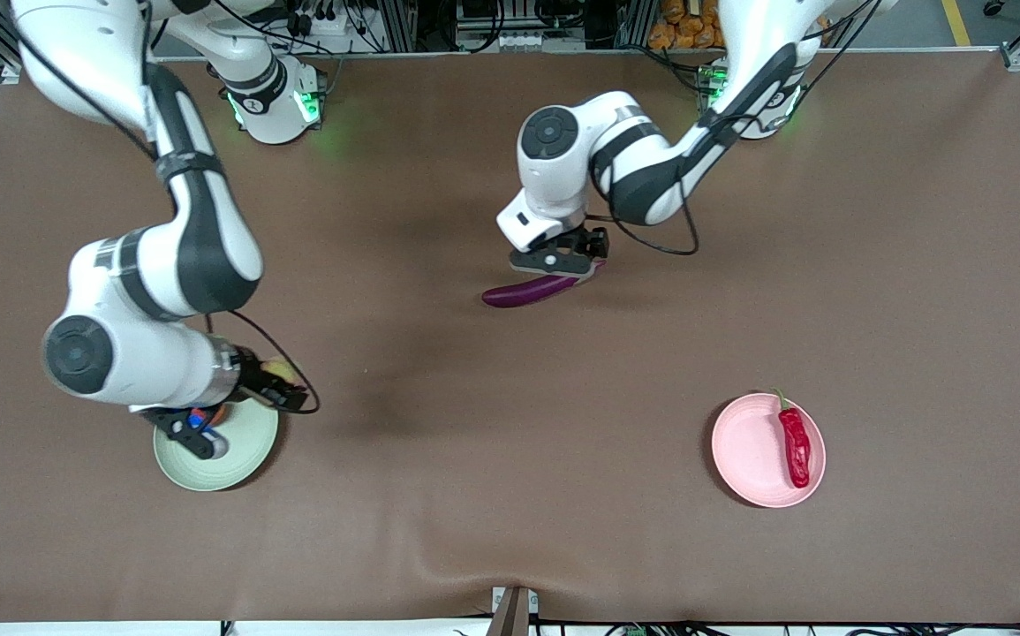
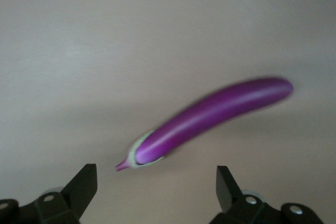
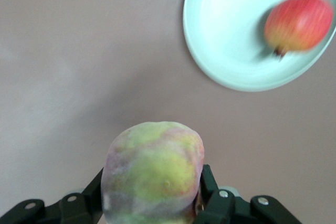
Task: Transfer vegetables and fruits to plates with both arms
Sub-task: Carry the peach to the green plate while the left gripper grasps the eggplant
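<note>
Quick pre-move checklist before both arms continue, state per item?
1. Left gripper open over the long glossy purple eggplant: ok.
2. Eggplant lies on the brown table, not yet gripped: ok for grasp.
3. Right gripper shut on the pale yellow-pink ribbed peach-like fruit: ok.
4. Pale green round plate has bare room beside the red apple-like fruit already in it: ok.
5. Peach-like fruit centred over the green plate for release: not ok in the right wrist view, plate lies off to one side.
6. Pale pink round plate holds the shiny red chili pepper, room left for the eggplant: ok.
</note>
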